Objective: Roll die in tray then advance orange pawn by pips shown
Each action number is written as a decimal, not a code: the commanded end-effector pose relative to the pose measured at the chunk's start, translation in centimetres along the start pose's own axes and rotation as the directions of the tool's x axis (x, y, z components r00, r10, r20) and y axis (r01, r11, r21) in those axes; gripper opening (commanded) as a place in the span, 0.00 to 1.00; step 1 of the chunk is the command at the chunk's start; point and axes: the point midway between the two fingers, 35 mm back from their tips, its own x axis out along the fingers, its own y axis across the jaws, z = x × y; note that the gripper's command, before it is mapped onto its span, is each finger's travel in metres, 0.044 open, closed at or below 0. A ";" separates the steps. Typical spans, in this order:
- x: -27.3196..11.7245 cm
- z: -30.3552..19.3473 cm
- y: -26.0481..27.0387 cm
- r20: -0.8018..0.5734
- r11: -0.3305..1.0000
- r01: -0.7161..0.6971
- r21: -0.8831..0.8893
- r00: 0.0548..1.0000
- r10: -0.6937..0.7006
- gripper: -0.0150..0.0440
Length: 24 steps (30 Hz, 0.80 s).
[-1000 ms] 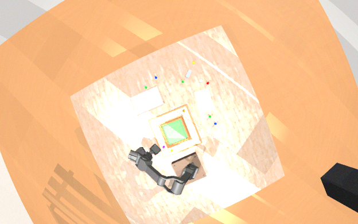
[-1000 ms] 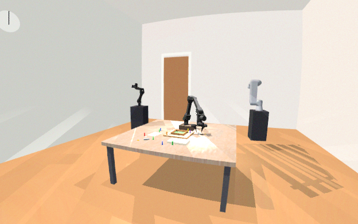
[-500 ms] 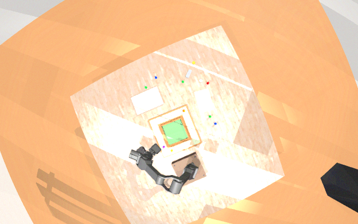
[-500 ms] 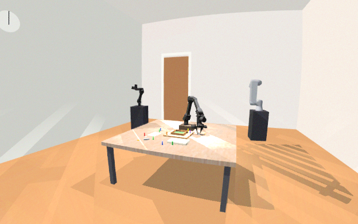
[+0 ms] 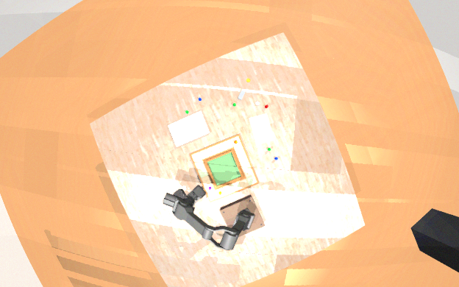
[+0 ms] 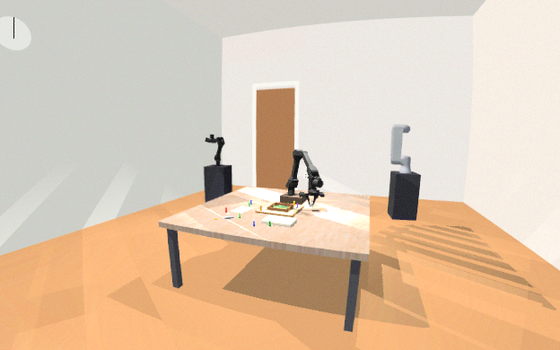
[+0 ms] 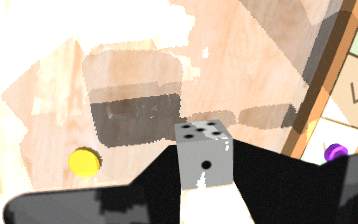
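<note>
Die (image 7: 204, 154) sits pinched between the two black fingers of the gripper (image 7: 205, 172), at the lower centre of the wrist view, with its five-pip face up and a single pip on the side toward the camera. Whether it has left the table (image 7: 240, 65) yet cannot be told from this angle. A yellow pawn (image 7: 84, 162) stands at lower left of that view, well apart from the fingers, and a purple pawn (image 7: 335, 152) rests on the board's edge at the right.

In the top view the gripper (image 5: 194, 193) is just left of and below the board (image 5: 249, 162), whose green tray (image 5: 223, 169) fills its centre; the orange pawn (image 5: 235, 141) stands near the board's upper right corner.

Judging from this, the grasp is made and the lift and carry come next. Doing it well means rising straight up before moving sideways, so the fingers pass above the purple pawn and the tray's raised rim. The release should probably come from some height over the tray's middle, so the die tumbles yet stays inside.
</note>
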 end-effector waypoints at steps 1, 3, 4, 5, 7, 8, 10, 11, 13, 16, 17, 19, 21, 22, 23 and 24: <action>-3.5 0.1 0.2 0.015 1.000 -0.005 0.005 1.000 0.004 0.25; -5.1 -0.1 0.2 0.015 1.000 -0.005 0.005 1.000 0.004 0.25; -5.9 -0.3 0.2 0.015 1.000 -0.004 0.005 1.000 0.004 0.25; -6.7 -0.4 0.2 0.015 1.000 -0.004 0.005 1.000 0.004 0.25; -8.3 -0.8 0.1 0.014 1.000 -0.004 0.005 1.000 0.004 0.25; -8.9 -1.0 0.1 0.014 1.000 -0.004 0.005 1.000 0.004 0.25; -9.4 -1.1 0.0 0.014 1.000 -0.004 0.005 1.000 0.004 0.25; -9.4 -1.1 0.0 0.014 1.000 -0.004 0.005 1.000 0.004 0.25; -9.4 -1.1 0.0 0.014 1.000 -0.004 0.005 1.000 0.004 0.25; -9.3 -1.0 -0.3 0.014 1.000 -0.004 0.009 1.000 0.004 0.25; -9.3 -0.8 -0.7 0.015 1.000 -0.004 0.015 1.000 0.003 0.25; -9.1 -0.4 -1.7 0.016 1.000 -0.003 0.029 1.000 0.002 0.25; -8.9 0.0 -2.7 0.016 0.999 -0.002 0.043 1.000 0.001 0.25; -8.8 0.1 -3.2 0.017 0.999 -0.001 0.049 1.000 0.000 0.25; -8.8 0.3 -3.6 0.017 0.998 -0.001 0.056 1.000 0.000 0.25; -8.7 0.5 -4.1 0.017 0.998 0.000 0.063 1.000 -0.001 0.25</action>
